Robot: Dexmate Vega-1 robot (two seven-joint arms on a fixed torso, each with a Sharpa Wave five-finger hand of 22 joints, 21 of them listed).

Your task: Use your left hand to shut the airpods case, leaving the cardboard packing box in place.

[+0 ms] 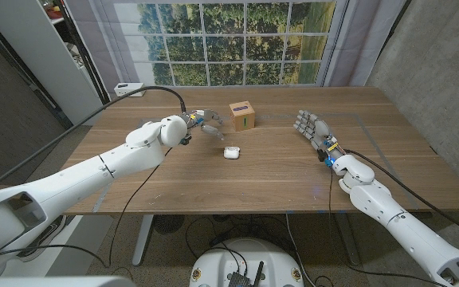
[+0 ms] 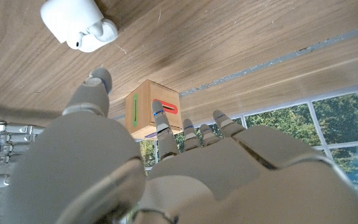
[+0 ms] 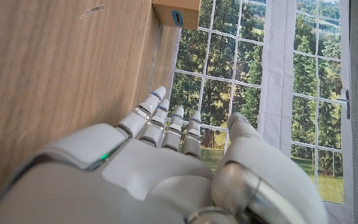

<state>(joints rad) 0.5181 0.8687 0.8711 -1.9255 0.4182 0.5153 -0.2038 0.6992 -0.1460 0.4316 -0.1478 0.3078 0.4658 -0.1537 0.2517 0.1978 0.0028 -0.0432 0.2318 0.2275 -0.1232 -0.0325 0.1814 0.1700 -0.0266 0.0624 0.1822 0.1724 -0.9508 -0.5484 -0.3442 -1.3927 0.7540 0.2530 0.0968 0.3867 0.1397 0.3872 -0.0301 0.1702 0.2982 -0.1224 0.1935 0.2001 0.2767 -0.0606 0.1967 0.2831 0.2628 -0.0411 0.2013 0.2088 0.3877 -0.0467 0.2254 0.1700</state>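
While no brand name or readable writing shows on anything, the one cardboard packing box [image 1: 241,115] carries markings: a green vertical bar on one face and, in the left wrist view, a red loop-shaped mark on the neighbouring face; in the right wrist view a small blue mark shows on the face seen there. There is one airpods case [image 1: 231,151], white, lying on the wooden desk [image 1: 277,179] in front of the box and apart from it; in the left wrist view its lid stands open, tipped back from the body. The left robot hand [image 1: 200,122] hovers above the desk to the left of the box and behind and to the left of the case, its fingers spread and holding nothing, touching neither thing. The right robot hand [image 1: 312,127] stands well apart on the right side of the desk, fingers straight and close together, palm upright, with nothing in it.
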